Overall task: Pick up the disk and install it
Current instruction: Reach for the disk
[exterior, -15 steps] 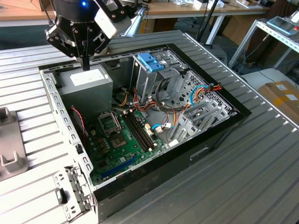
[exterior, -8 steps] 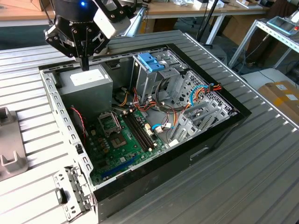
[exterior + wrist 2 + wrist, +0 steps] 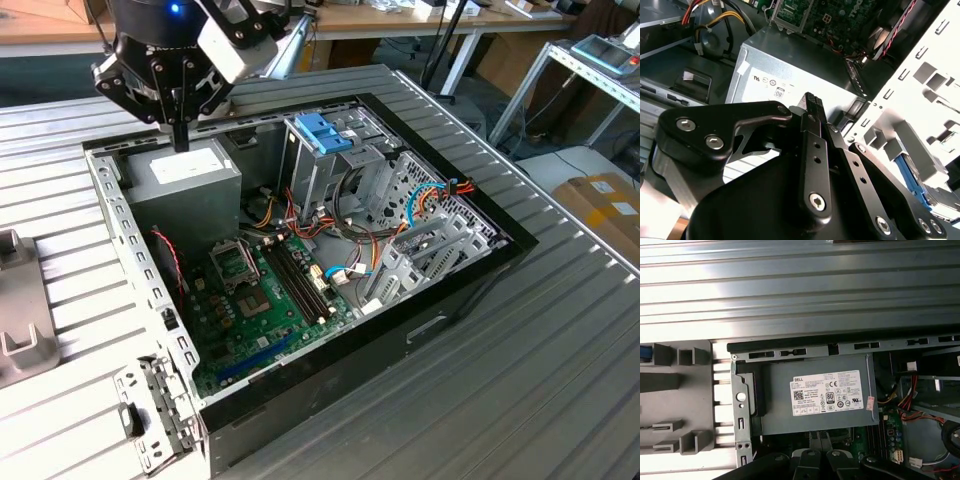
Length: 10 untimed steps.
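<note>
PC case [image 3: 300,400] is sitting open on the table [image 3: 560,400], power supply [image 3: 185,185] lying in its corner, maybe a grey holder [image 3: 15,335] sitting at the table's edge.

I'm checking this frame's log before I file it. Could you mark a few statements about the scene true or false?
1. The end effector hangs over the grey power supply. True.
2. The end effector is carrying something. False: it is shut with nothing between its fingers.
3. The computer case lies open on a slotted metal table. True.
4. The motherboard inside the case is red. False: it is green.
</note>
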Motion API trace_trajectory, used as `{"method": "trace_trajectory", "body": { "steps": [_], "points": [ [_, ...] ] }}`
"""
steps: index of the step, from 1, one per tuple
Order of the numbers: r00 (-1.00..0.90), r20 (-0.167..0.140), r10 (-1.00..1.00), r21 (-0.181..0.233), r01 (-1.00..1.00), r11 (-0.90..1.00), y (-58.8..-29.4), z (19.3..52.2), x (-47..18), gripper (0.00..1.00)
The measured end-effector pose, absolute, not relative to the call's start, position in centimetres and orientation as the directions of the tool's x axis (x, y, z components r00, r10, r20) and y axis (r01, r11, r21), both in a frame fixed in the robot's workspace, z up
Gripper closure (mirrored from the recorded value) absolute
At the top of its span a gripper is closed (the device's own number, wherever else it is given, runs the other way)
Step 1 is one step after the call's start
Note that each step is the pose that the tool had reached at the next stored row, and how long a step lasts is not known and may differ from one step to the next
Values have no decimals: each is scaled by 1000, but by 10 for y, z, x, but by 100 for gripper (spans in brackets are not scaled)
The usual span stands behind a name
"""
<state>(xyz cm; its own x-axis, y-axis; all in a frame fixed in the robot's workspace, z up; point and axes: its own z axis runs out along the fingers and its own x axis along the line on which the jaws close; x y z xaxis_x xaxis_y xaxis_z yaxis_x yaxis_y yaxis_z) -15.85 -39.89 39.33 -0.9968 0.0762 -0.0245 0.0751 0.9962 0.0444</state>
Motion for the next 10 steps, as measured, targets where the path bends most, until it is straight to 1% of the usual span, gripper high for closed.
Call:
{"method": "trace_trajectory", "body": {
  "steps": [10],
  "points": [
    [-997, -24, 76, 44, 75, 996, -399, 393, -161, 90]
  ]
}}
